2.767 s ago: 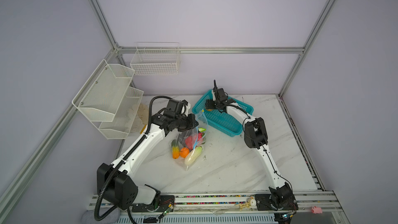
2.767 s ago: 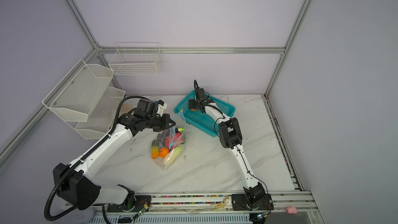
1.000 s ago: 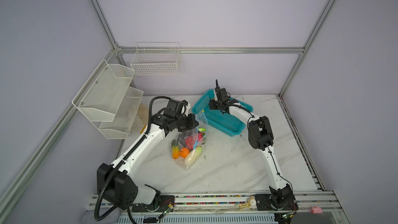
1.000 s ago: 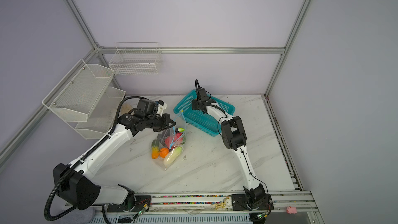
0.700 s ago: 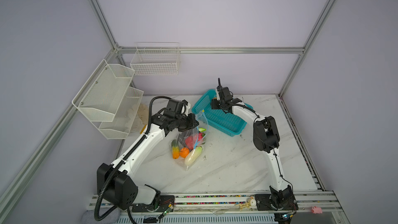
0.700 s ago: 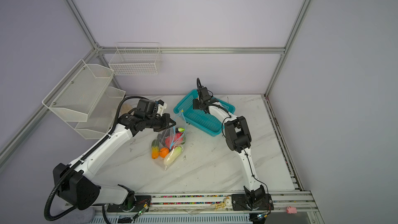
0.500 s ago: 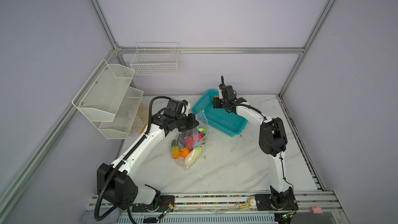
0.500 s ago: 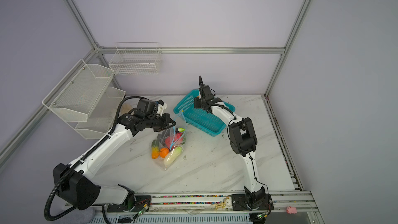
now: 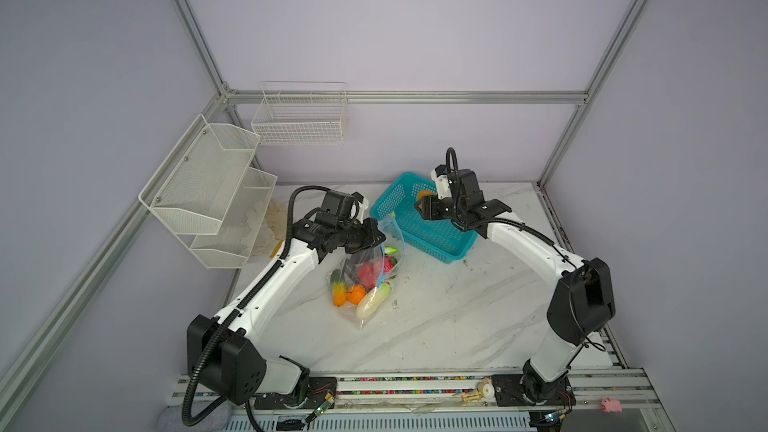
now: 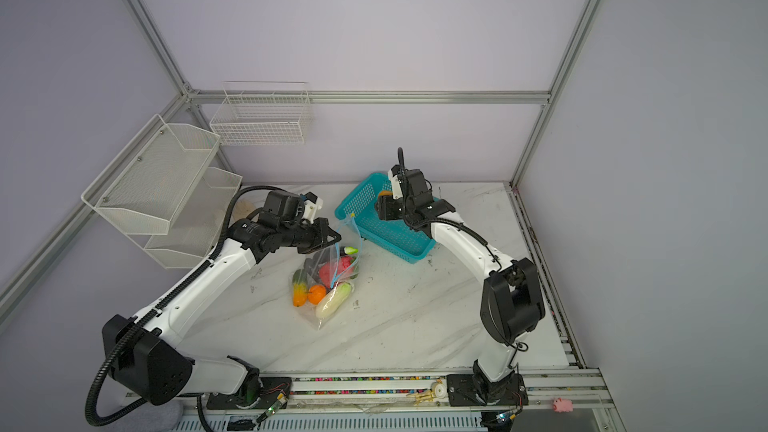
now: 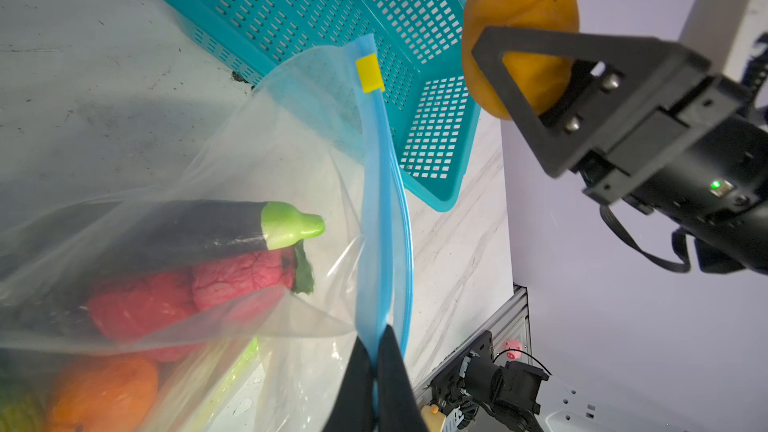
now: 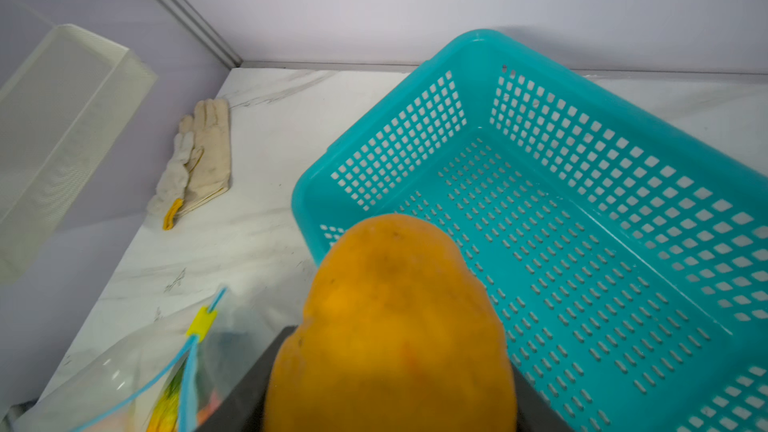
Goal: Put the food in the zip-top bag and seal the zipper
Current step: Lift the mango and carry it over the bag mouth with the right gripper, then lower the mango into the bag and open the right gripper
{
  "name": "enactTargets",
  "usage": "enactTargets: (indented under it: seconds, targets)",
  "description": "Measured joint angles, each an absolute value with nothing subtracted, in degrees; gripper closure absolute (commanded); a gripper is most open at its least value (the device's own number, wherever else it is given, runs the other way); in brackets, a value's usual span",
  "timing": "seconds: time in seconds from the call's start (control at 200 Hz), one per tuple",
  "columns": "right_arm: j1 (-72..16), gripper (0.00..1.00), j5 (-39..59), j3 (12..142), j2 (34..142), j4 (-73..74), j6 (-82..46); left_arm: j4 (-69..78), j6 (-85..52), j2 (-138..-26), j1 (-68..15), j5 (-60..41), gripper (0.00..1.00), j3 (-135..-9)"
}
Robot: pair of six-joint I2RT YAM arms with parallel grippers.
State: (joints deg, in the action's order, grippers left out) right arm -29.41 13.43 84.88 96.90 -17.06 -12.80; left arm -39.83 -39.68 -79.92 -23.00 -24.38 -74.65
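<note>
Zipper (image 11: 374, 209), slider (image 11: 369, 73) end toward basket (image 11: 291, 6)

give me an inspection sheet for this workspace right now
surface: marble tabletop, scuffed, dark specks.
job's things: zip-top bag holds radish, orange, eggplant, red pieces; zipper unsealed, yellow slider at one end; mango outside the bag.
clutter: teal basket; gloves.
grippers: left gripper shut on zipper; right gripper shut on mango, above the basket.
cables: hose loops over left arm; cable over right wrist.
surroundings: mesh shelves, wire basket, pig toy.
</note>
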Motion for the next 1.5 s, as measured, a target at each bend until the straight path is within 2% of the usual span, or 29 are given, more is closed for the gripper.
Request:
enactTargets:
  seconds: [0.295,0.705,1.5]
  targets:
    - [-33.1,0.38,19.7,81.6,89.0,-20.5,-13.3,-39.1,-40.1,-79.9,-23.0,-25.3,1.0,-74.7]
    - [-39.3,0.38,23.3,81.0,89.1,-22.9,-13.4,-38.6,-40.9,-79.9,-23.7,-25.5,1.0,-74.7]
    - [-42.5,0.36,23.6,81.0,93.4,-23.2,-12.5,-38.6,-41.5,-77.3,-23.8,-25.5,1.0,-74.7]
